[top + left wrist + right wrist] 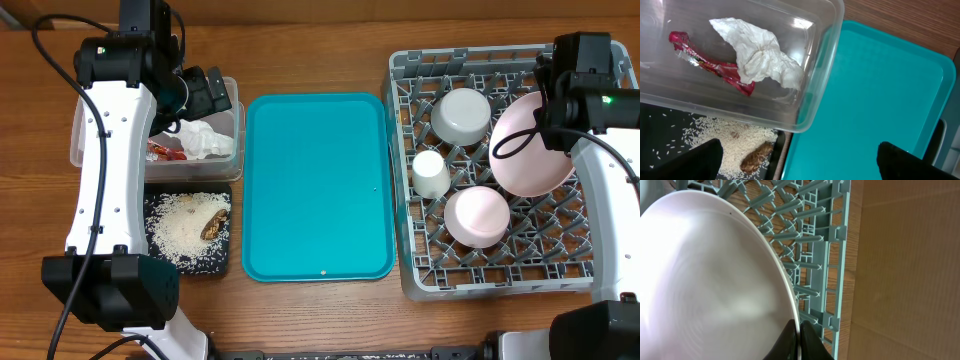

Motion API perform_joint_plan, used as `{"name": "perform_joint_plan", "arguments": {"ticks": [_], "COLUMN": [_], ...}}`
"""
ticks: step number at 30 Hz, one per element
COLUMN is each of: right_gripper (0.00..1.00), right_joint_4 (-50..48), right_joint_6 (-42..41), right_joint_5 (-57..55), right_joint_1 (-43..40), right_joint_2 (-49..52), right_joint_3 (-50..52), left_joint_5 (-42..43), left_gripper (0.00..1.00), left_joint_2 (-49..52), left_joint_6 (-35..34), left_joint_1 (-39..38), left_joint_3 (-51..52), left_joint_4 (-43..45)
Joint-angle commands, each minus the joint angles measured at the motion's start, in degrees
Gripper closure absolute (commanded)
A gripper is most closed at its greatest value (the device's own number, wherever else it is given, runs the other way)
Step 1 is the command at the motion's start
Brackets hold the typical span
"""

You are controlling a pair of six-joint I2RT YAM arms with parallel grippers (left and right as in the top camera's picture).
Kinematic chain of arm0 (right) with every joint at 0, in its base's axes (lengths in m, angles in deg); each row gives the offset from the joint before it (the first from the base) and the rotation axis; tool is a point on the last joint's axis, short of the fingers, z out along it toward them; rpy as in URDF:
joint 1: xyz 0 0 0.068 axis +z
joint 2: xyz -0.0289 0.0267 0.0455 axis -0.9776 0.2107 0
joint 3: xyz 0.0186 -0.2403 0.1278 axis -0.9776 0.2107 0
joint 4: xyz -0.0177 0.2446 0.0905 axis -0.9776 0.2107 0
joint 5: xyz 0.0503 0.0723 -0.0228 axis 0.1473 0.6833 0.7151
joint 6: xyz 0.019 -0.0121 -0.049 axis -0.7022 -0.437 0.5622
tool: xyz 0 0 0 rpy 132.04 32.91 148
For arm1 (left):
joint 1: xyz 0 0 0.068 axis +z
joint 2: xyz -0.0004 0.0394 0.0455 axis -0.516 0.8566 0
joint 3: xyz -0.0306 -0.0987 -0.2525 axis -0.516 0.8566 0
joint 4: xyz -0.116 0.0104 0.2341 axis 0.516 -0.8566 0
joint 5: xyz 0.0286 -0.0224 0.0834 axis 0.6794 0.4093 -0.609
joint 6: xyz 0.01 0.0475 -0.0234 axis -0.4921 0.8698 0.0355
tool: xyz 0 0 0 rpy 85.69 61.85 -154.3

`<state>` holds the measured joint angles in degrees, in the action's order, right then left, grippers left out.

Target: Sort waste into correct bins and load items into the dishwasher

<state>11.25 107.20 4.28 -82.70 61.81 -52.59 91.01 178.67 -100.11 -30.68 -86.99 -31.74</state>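
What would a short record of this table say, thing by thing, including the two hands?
Clear tub: holds red wrapper and white napkin
Black tray: holds rice and brown chunk
Grey rack: whitish bowl, cup, pink bowl inside; pink plate tilted at its right
Teal tray: between tub and rack
Left hand: open, over the clear tub
Right hand: shut on the pink plate's rim

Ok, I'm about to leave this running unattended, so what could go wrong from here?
1. The right gripper pinches only the rim of the pink plate, which stands tilted in the dish rack; released like this, it might tip onto the small pink bowl beside it.
2. The left gripper hangs open over the clear tub near its wall; a careless move might snag the rim and shift the tub holding the napkin and wrapper.
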Motion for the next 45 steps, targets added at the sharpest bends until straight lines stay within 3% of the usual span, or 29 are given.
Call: {"name": "perform_joint_plan", "arguments": {"ticks": [1,13,15,18,25,28,31,34,39,45], "right_gripper": [0.96,0.95,0.81,0.71,0.59,0.32,0.22,0.01,0.00,0.00], "right_joint_4": [-0.37,0.11,0.68,0.74,0.68,0.31,-1.44,-4.07,-11.61,-13.03], "right_joint_6": [-0.68,-0.70,-0.81,-1.38,-2.89,-3.17,-6.95,-11.02,-20.74,-26.45], "right_joint_5": [0.17,0.13,0.17,1.11,5.84,10.16,17.35,28.04,42.91,49.64], "right_joint_1": [0.55,5.95,6.69,7.52,9.07,9.35,9.35,9.35,9.35,9.35], "right_joint_2": [-0.20,-0.20,-0.20,-0.20,-0.20,-0.20,-0.20,-0.20,-0.20,-0.20], "right_joint_3": [-0.83,-0.83,-0.83,-0.83,-0.83,-0.83,-0.83,-0.83,-0.83,-0.83], "left_joint_5": [-0.68,-0.70,-0.68,-0.68,-0.68,-0.68,-0.68,-0.68,-0.68,-0.68], "left_gripper": [0.00,0.00,0.00,0.00,0.00,0.00,0.00,0.00,0.00,0.00], "left_joint_2": [-0.37,-0.37,-0.37,-0.37,-0.37,-0.37,-0.37,-0.37,-0.37,-0.37], "left_joint_6": [-0.61,-0.61,-0.61,-0.61,-0.61,-0.61,-0.61,-0.61,-0.61,-0.61], "left_joint_1": [-0.02,-0.02,-0.02,-0.02,-0.02,-0.02,-0.02,-0.02,-0.02,-0.02], "left_joint_3": [0.11,0.11,0.11,0.11,0.11,0.11,0.11,0.11,0.11,0.11], "left_joint_4": [0.00,0.02,0.02,0.02,0.02,0.02,0.00,0.02,0.02,0.02]}}
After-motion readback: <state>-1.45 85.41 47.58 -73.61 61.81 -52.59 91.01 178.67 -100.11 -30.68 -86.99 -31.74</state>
